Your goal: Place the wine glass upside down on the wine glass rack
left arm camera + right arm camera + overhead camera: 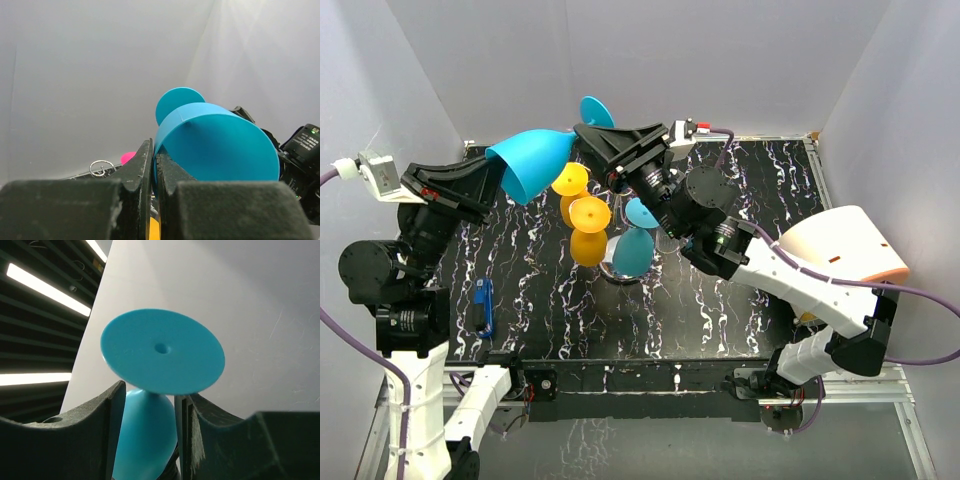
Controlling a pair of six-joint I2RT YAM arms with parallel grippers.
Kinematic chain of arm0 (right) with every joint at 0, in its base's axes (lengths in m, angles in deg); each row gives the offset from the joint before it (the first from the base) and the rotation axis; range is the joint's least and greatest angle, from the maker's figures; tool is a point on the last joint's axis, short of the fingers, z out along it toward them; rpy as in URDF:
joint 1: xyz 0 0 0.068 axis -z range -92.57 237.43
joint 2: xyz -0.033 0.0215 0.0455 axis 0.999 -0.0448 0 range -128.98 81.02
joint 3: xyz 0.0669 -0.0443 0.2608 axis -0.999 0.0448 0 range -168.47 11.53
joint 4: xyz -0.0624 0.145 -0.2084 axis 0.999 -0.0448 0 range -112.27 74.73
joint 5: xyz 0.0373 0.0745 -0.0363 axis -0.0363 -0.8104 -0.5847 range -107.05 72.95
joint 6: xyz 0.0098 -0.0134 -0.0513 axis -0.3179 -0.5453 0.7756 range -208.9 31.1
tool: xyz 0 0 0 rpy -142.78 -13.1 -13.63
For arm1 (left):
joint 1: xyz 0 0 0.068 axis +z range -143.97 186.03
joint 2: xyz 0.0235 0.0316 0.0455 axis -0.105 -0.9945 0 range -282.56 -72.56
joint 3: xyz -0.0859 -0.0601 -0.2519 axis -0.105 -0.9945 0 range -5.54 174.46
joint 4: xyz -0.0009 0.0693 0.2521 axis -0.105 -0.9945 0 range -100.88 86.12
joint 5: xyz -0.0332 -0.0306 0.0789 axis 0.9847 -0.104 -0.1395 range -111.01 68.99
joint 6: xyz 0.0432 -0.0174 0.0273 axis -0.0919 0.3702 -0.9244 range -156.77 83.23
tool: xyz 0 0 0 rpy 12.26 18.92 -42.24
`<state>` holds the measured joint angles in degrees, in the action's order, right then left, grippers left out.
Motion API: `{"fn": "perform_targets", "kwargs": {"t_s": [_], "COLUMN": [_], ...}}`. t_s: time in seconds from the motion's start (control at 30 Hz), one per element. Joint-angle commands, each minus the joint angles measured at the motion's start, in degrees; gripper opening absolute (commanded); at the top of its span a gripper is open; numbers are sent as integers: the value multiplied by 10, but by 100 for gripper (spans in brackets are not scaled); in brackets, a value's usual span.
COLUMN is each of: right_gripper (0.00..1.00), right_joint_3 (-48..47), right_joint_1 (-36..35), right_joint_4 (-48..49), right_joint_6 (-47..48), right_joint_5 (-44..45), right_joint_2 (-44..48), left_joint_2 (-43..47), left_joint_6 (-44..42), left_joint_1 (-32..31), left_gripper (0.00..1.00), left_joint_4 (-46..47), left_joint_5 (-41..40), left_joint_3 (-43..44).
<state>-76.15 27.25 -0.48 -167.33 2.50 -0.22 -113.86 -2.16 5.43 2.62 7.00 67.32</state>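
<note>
The left pincer (154,162) is clamped on the wine glass (532,162) rim, high beside the rack (617,270). The right pincer (150,397) straddles its stem, grip unclear. If the left lets go too early, the glass could fall to the worktop (720,290).

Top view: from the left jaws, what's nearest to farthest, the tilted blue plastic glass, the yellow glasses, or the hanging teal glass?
1. Tilted blue plastic wine glass, in the left gripper's jaws.
2. Yellow plastic wine glasses, hanging mid-scene.
3. Teal plastic wine glass, hanging farther right.
</note>
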Motion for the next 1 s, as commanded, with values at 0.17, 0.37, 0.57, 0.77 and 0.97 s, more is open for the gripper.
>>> {"fn": "perform_targets", "kwargs": {"t_s": [0.17,0.37,0.57,0.77,0.97], "right_gripper": [36,19,13,0,0], "right_joint_3": [-18,-6,-3,-7,9], "right_joint_1": [2,3,2,2,2], "right_joint_4": [19,45,60,75,147], "right_joint_6": [-21,-21,-20,-12,73], "right_joint_5": [24,27,30,31,67], "right_joint_2": [-4,0,2,-1,-1], "left_joint_2": [0,1,0,-1,6], "left_joint_6": [7,7,10,15,17], "left_joint_1": [1,1,2,1,1], "left_gripper": [0,0,0,0,36], "left_joint_4": [40,40,43,44,20], "left_joint_5": [43,50,60,63,28], "left_joint_3": [-4,-5,-5,-7,-7]}}
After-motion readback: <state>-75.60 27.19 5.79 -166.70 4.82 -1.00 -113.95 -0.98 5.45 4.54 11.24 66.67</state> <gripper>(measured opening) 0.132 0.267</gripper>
